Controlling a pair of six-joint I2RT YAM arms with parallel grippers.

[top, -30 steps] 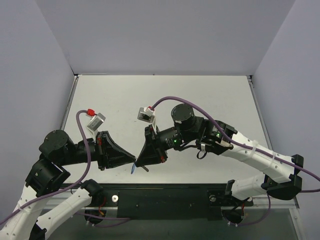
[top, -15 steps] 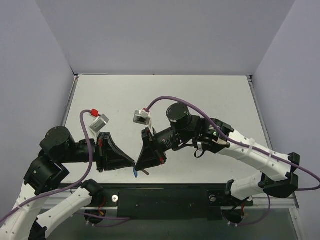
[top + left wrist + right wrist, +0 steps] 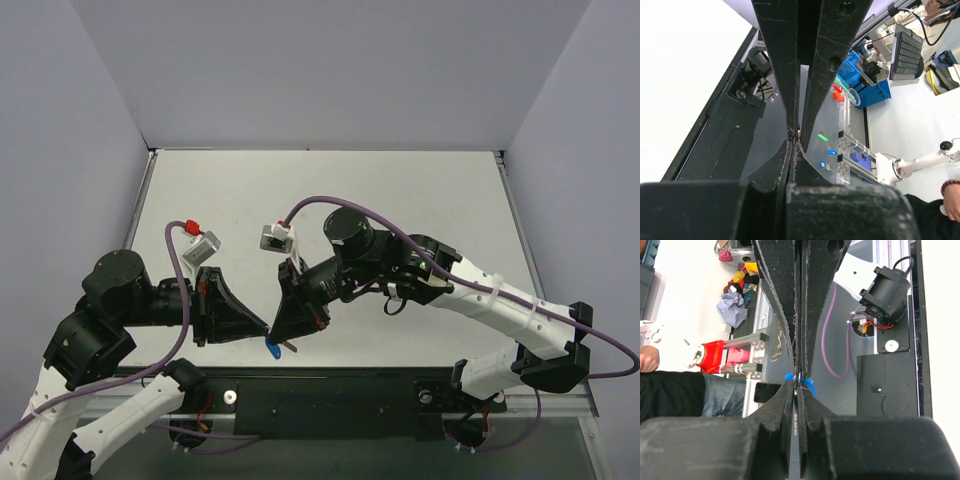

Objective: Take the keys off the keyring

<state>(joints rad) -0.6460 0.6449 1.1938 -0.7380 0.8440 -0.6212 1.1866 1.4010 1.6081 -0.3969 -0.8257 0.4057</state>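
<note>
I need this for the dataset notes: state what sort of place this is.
Probably a robotics lab's data-collection cell. The white table is boxed in by plain grey walls, and the left wrist view shows blue storage bins and another white robot arm in the room beyond.

The keyring (image 3: 271, 349), a small bright blue oval tag, sits pinched in the right gripper (image 3: 799, 381) (blue showing either side); the keys (image 3: 290, 346), a thin grey sliver, seemingly jut just beside it.
</note>
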